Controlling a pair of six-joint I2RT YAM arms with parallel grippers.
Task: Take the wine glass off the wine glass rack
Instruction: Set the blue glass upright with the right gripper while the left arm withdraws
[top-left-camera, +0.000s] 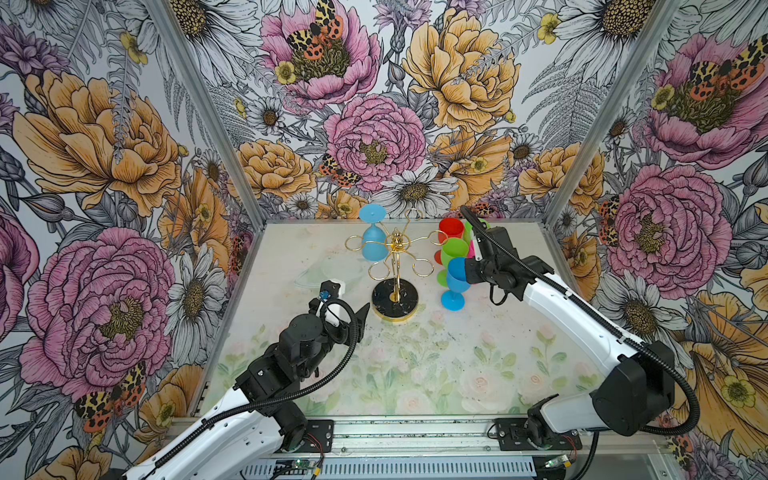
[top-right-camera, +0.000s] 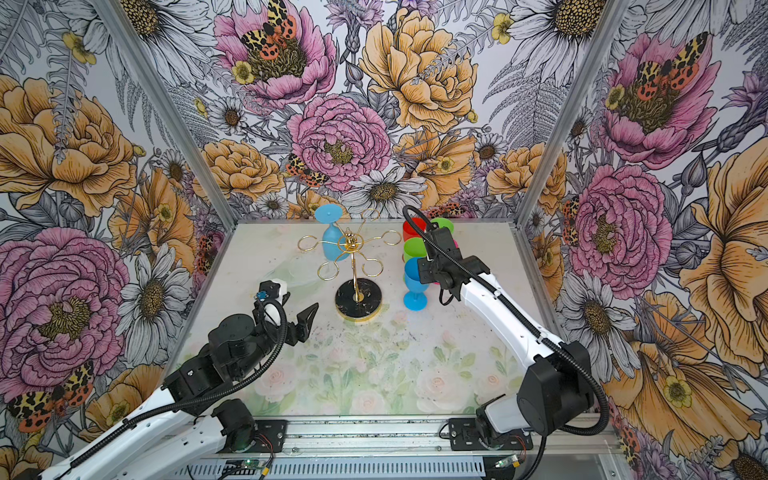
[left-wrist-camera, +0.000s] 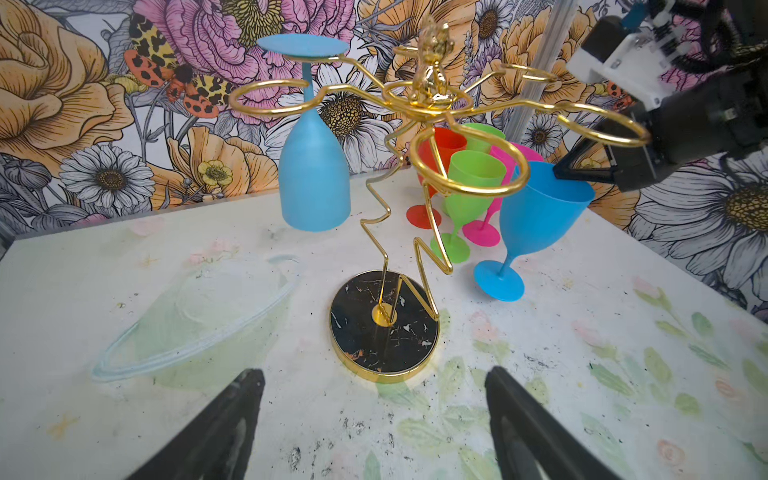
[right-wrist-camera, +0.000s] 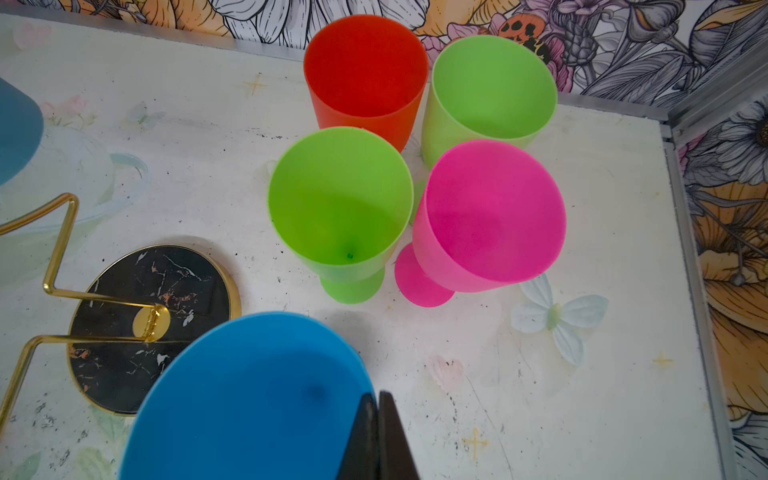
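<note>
Floral-walled booth (top-left-camera: 374, 137): right claw (right-wrist-camera: 377, 400) on upright blue glass (right-wrist-camera: 249, 395) beside wine glass rack (left-wrist-camera: 374, 340)

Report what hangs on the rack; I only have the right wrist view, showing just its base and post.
Observer: One blue wine glass hangs upside down from a back-left loop of the rack.
Operator: Now the left gripper.
Observer: The left gripper faces the rack's base, jaws wide, nothing between them.
Operator: Describe my glass from outside.
Observer: The held glass leans in the right gripper, foot down by the table.
</note>
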